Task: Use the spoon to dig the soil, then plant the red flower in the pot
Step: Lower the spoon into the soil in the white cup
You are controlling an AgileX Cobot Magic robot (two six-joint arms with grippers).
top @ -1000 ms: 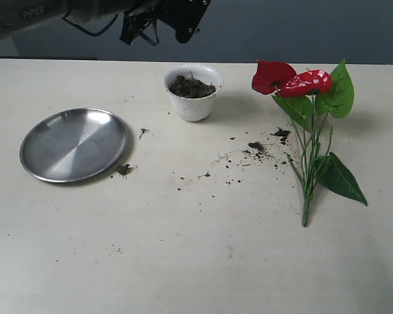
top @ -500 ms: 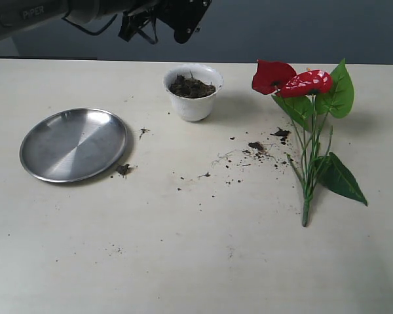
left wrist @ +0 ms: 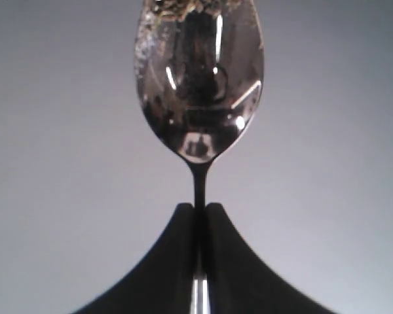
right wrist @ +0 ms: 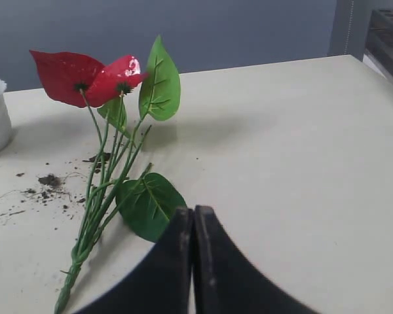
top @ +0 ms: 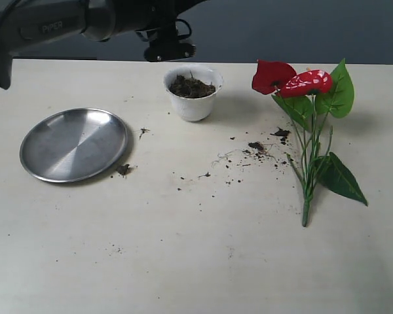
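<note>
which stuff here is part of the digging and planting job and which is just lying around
Part of the job:
- spoon, clamped in the left gripper
- soil in the pot
- red flower, lying on the table

Just lying about:
- steel plate
- scattered crumbs on the table

Exterior overlooks table (top: 183,261) — wrists close.

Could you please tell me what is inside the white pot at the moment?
The pot holds dark brown, clumpy soil up to near its rim, with a thin fibre sticking up. Anything below the soil's surface is covered, so I cannot tell what lies there.
</note>
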